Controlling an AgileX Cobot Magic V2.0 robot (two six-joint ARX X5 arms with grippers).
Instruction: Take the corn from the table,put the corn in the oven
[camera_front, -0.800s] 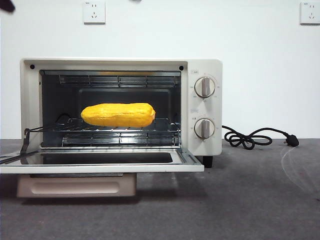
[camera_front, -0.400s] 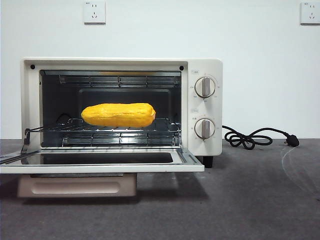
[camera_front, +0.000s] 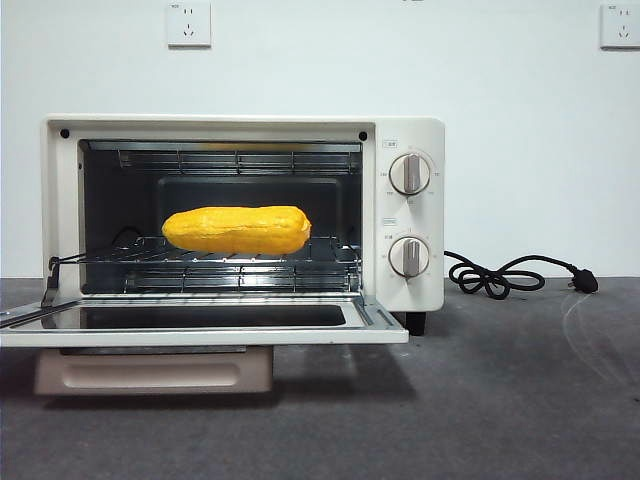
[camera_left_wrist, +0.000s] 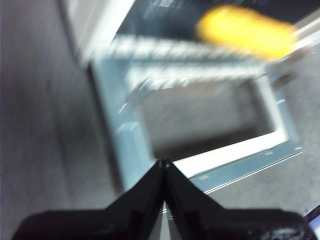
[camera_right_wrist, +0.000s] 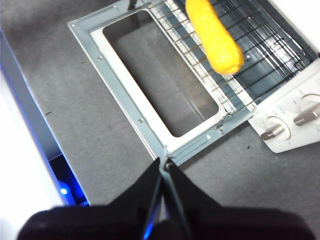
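Here, the table (camera_front: 500, 400) is a matte dark grey surface running the full width of the front view, backed by a plain white wall (camera_front: 520, 130) with one socket plate (camera_front: 189, 23) at about 11 o'clock and another socket plate (camera_front: 619, 26) at 2 o'clock. The oven (camera_front: 410, 140) stands on the table left of centre, its door (camera_front: 200, 325) dropped flat toward the camera, and its black cord (camera_front: 500, 275) lies coiled on the table at 3 o'clock from the knobs (camera_front: 409, 173).

The corn (camera_front: 237, 230) lies inside the oven on the wire rack (camera_front: 330, 255), its long axis level and running side to side, 9 o'clock to 3 o'clock, parallel to the door opening. The end toward the knobs looks cut square and the other end is rounded.

The left gripper (camera_left_wrist: 163, 162) hangs above the table near the open door with its jaws pressed together and holding nothing; that wrist view is blurred. The right gripper (camera_right_wrist: 164, 160) hangs above the outer edge of the open door, jaws likewise closed on nothing. Neither arm shows in the front view.
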